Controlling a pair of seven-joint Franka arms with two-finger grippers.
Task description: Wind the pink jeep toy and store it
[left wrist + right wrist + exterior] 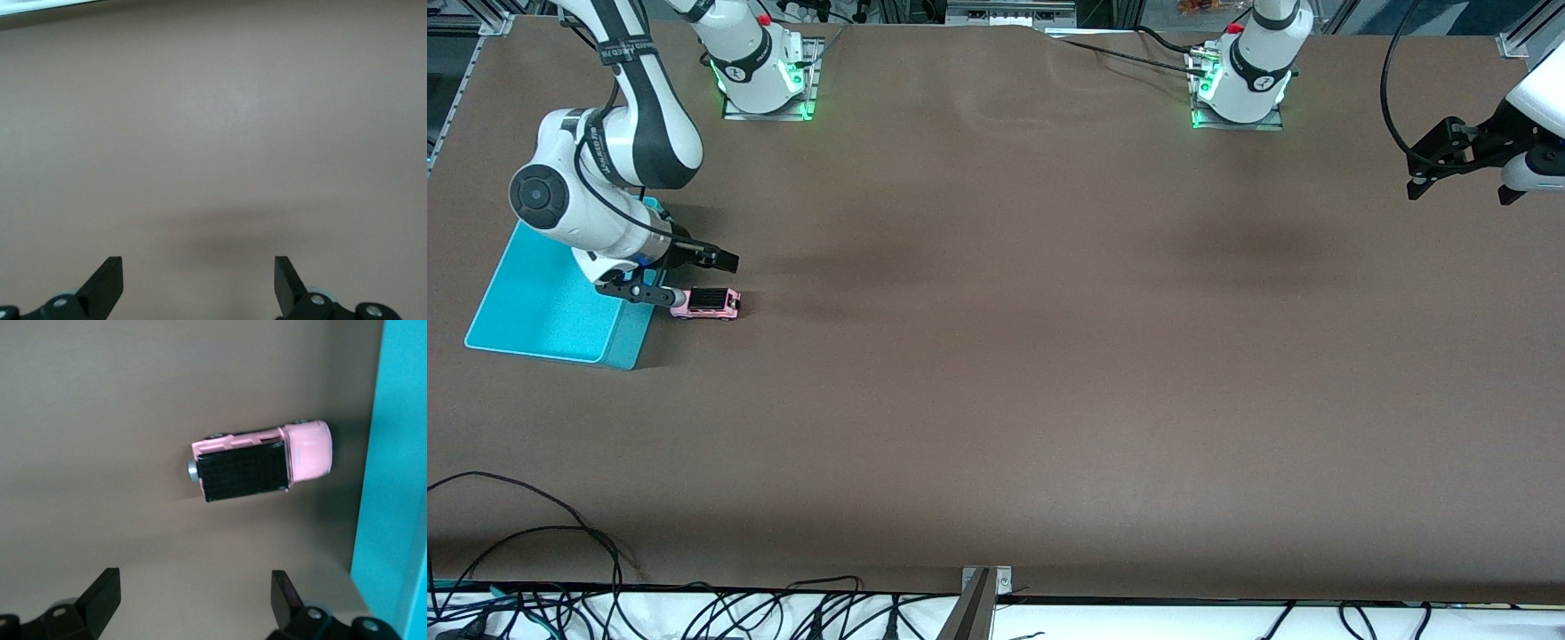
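Note:
The pink jeep toy [706, 303], boxy with a black roof, rests on the brown table right beside the turquoise bin [543, 307], on the bin's side toward the left arm's end. My right gripper [694, 277] hovers open just over the jeep and the bin's edge, touching neither. In the right wrist view the jeep [260, 461] lies ahead of the open gripper [193, 590], with the bin wall [400, 453] alongside it. My left gripper [1463, 191] waits open in the air at the left arm's end of the table. In its own view, the left gripper [199, 273] shows only bare table.
The turquoise bin holds nothing. Black cables [560, 551] run along the table edge nearest the front camera, by a metal bracket [980, 597]. The two arm bases [765, 71] stand along the edge farthest from that camera.

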